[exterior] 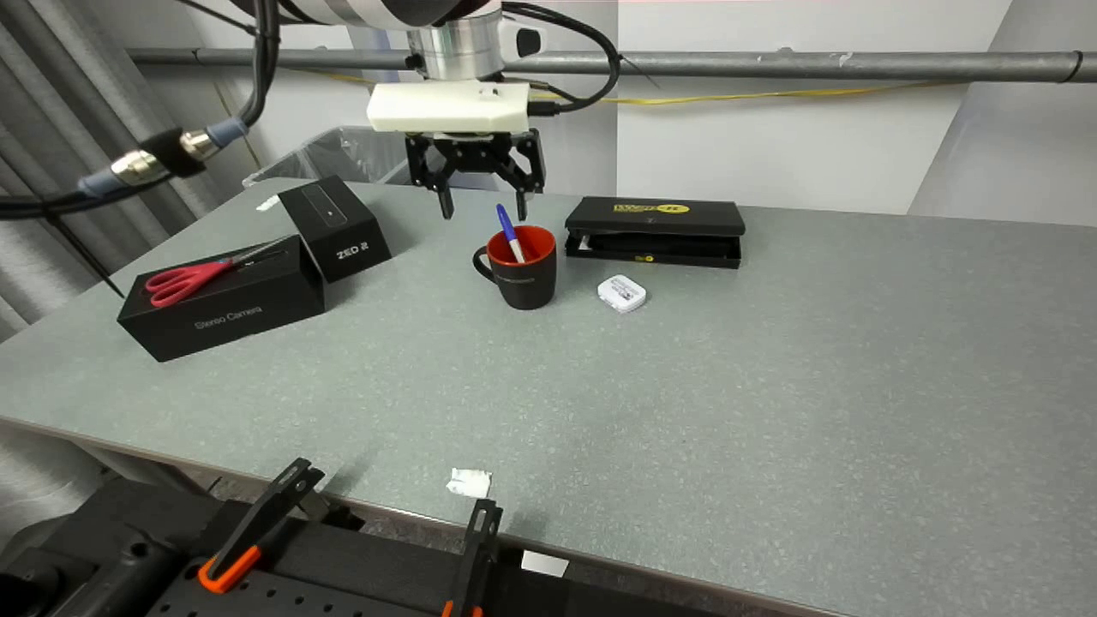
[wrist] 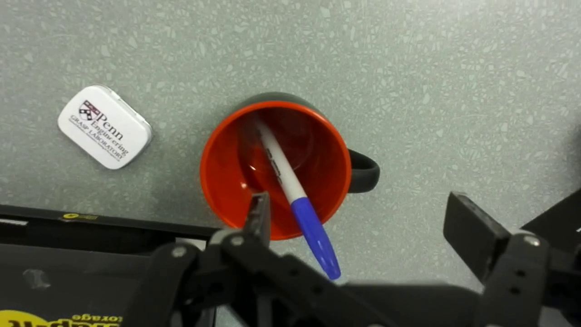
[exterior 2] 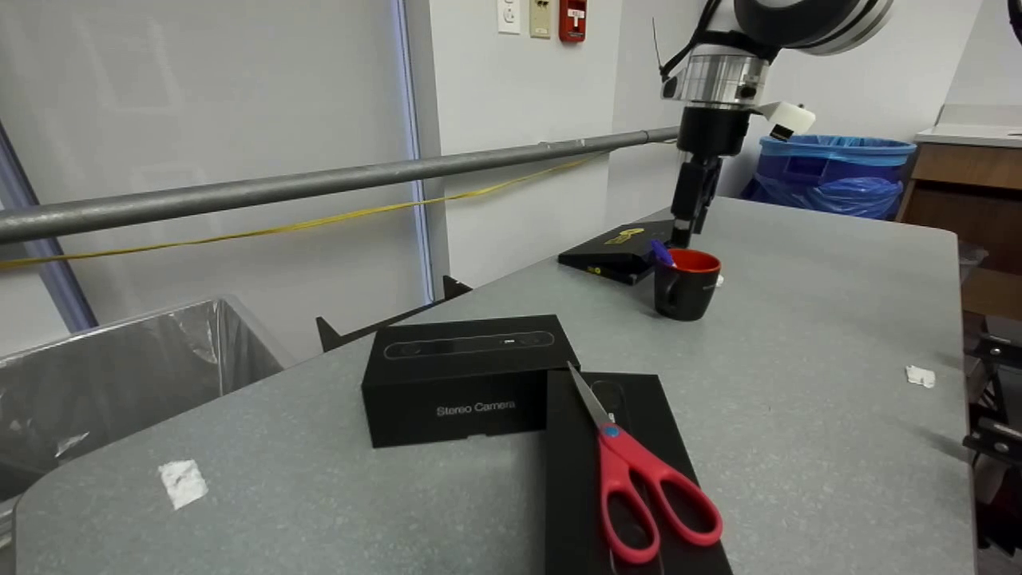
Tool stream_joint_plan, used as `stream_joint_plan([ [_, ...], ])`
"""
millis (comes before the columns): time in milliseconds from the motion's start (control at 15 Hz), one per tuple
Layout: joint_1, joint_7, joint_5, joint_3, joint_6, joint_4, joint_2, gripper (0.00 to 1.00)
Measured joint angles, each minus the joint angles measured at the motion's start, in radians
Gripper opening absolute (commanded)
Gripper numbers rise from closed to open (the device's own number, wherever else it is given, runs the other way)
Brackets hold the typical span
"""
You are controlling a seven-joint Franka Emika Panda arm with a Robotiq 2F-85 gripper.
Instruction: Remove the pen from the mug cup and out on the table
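The mug cup (exterior: 528,285), dark outside and red inside, stands upright on the grey table (exterior: 686,428). It also shows in an exterior view (exterior 2: 685,294) and in the wrist view (wrist: 222,177). The pen (exterior: 509,231) leans inside it, its blue cap sticking out over the rim; it shows in the wrist view (wrist: 295,196) with its white body inside the mug. My gripper (exterior: 483,208) points down, open and empty, above and behind the mug. In the wrist view (wrist: 363,218) the pen's cap lies between the two spread fingers in the picture, nearer the left finger, with no contact visible.
A black case (exterior: 656,231) lies close beside the mug, with a small white tin (exterior: 621,293) near it. Two black camera boxes (exterior: 227,300) (exterior: 336,227) stand on the mug's handle side, red scissors (exterior: 188,281) on one. A pipe (exterior: 771,64) runs along the wall.
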Motion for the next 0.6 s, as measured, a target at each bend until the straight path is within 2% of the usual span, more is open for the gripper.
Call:
stream_joint_plan([
  [333,-0.018,-0.047,-0.011,0.012,0.01,0.029,0.039,1.0],
  [600,-0.067,-0.12,0.006,0.053,0.039,0.056,0.07,1.0],
])
